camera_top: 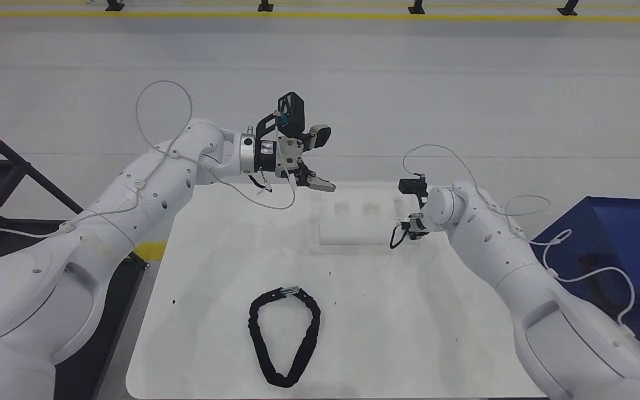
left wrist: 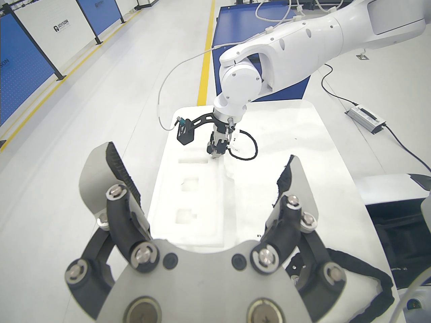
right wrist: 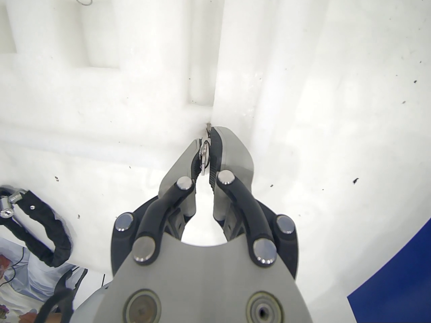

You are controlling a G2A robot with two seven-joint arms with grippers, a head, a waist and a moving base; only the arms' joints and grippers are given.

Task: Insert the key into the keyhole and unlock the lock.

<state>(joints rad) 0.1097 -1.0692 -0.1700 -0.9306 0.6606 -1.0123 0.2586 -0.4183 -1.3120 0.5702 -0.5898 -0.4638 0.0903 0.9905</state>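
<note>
The right gripper is clamped on the key at the end of the foam block. Its pads press the 2 flat faces of the bow, a hold judged to keep the key from twisting during insertion. The key is seen edge-on, its long axis in line with the gripper. The blade end points away from the wrist, against the foam, and is mostly hidden. The left gripper hangs above the far side of the table, jaws wide apart on nothing, probably free to steady the lock. The lock, a black sleeved chain loop, lies flat near the table's front, well apart from the key. Its cylinder sits at the loop's far end, toward the foam block. Judged step: key pickup, insertion not yet begun.
</note>
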